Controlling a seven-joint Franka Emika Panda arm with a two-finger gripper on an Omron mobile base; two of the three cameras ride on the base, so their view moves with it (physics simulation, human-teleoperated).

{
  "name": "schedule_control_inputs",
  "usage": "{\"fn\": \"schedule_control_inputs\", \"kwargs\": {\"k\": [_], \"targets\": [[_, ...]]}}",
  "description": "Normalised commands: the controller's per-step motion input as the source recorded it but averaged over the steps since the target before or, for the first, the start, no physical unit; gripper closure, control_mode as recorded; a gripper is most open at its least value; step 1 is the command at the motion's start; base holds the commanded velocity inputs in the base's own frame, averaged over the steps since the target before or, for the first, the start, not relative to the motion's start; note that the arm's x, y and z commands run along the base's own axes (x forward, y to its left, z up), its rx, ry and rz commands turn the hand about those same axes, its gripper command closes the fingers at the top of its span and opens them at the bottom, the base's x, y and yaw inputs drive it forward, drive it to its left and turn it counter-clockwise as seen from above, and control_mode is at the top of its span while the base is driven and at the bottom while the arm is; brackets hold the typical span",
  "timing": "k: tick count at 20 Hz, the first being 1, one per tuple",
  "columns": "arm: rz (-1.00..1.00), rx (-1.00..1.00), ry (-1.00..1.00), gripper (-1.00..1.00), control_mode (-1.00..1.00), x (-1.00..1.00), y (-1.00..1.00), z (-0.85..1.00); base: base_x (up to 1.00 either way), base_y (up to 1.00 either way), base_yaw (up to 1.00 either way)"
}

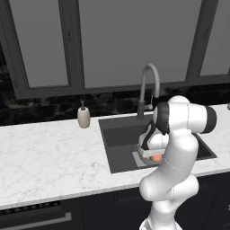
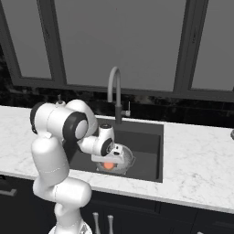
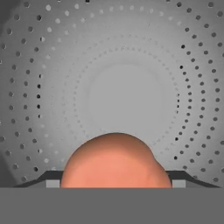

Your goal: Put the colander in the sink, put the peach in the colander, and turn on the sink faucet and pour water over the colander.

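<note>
The silvery perforated colander (image 3: pixel 127 65) sits in the dark sink (image 2: pixel 147 139), and its rim (image 2: pixel 129 157) shows beside my hand. The orange-pink peach (image 3: pixel 114 162) hangs just above the colander's bottom, filling the gap between my fingertips. My gripper (image 3: pixel 114 181) is shut on the peach, with a dark fingertip (image 3: pixel 52 180) at each side of it. From the base the peach (image 2: pixel 109 165) glows under the white hand inside the bowl, and it shows as an orange spot (image 1: pixel 157 158) low in the sink (image 1: pixel 117 134). The grey gooseneck sink faucet (image 1: pixel 150 83) stands behind the basin. No stream runs from its spout (image 2: pixel 114 87).
A beige soap dispenser (image 1: pixel 83 117) stands on the white marble counter (image 1: pixel 49 152) left of the sink. Dark window frames and a black backsplash rise behind the faucet. More counter (image 2: pixel 196 155) stretches right of the basin.
</note>
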Motion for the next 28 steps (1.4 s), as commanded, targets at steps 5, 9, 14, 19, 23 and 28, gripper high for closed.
{"fn": "schedule_control_inputs", "kwargs": {"k": [5, 9, 14, 19, 23, 28], "targets": [[0.00, 0.00, 0.00, -1.00, -1.00, 0.00, 0.00, -0.02, 0.00, 0.00, 0.00], [0.00, 0.00, 0.00, -1.00, -1.00, 0.00, 0.00, 0.00, 0.00, 0.00, 0.00], [0.00, 0.00, 0.00, -1.00, -1.00, 0.00, 0.00, 0.00, 0.00, 0.00, 0.00], [0.00, 0.00, -0.01, -1.00, -1.00, 0.00, 0.00, 0.02, 0.00, 0.00, 0.00], [0.00, 0.01, -0.09, -1.00, -1.00, 0.00, -0.10, 0.40, 0.00, 0.00, 0.00], [0.00, 0.01, -0.11, -1.00, -1.00, -0.04, -0.11, 0.56, 0.00, 0.00, 0.00]]}}
